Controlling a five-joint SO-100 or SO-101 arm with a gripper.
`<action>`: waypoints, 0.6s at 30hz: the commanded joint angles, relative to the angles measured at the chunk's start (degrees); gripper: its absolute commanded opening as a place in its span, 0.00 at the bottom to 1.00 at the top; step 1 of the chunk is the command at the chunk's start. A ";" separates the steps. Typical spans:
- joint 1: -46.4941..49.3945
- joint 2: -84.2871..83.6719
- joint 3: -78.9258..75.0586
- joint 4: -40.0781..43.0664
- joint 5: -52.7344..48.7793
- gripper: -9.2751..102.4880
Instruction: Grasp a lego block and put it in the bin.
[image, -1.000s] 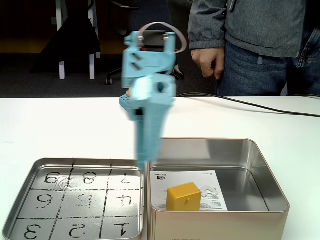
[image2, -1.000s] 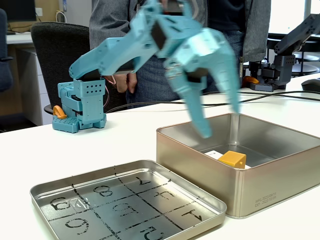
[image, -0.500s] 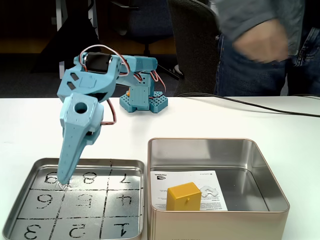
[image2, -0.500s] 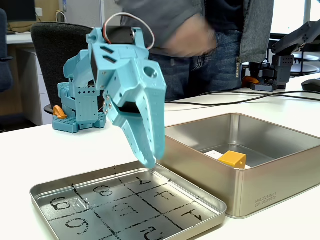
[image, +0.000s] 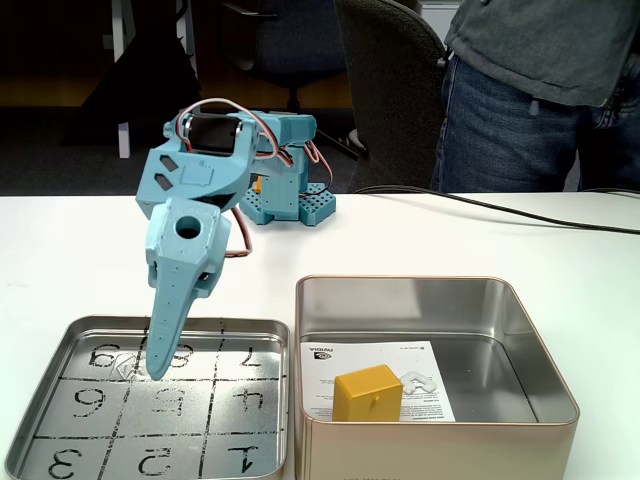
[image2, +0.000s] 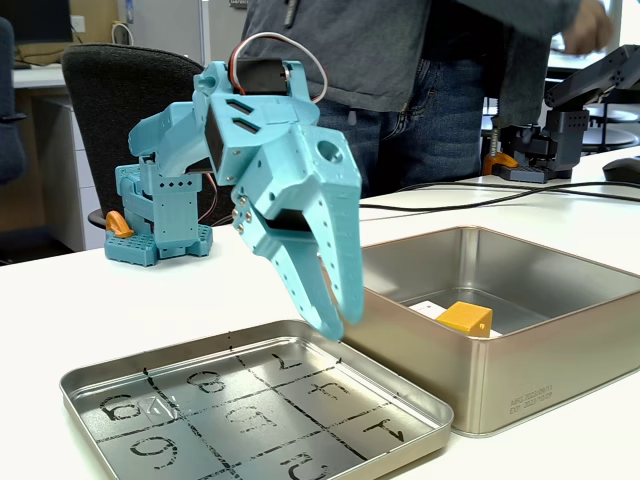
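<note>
**Block binned, arm parked over the tray**

On the tabletop (image: 60, 250), the bin (image: 520, 330) at the right already holds the lego block (image: 368, 393) on its paper, so delivery looks finished. The gripper (image2: 328, 318), jaws nearly together and empty, hangs over the grid tray (image: 40, 400); half a second ago it was farther left. Retreating seems next.

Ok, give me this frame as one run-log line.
block: in bin, on paper | gripper: over grid tray, empty, jaws close together | person: behind table
</note>
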 joint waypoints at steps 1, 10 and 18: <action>-0.62 1.41 -1.41 0.53 5.01 0.08; -0.53 1.85 -1.49 0.35 5.63 0.08; -0.79 1.05 -1.49 -0.44 5.71 0.08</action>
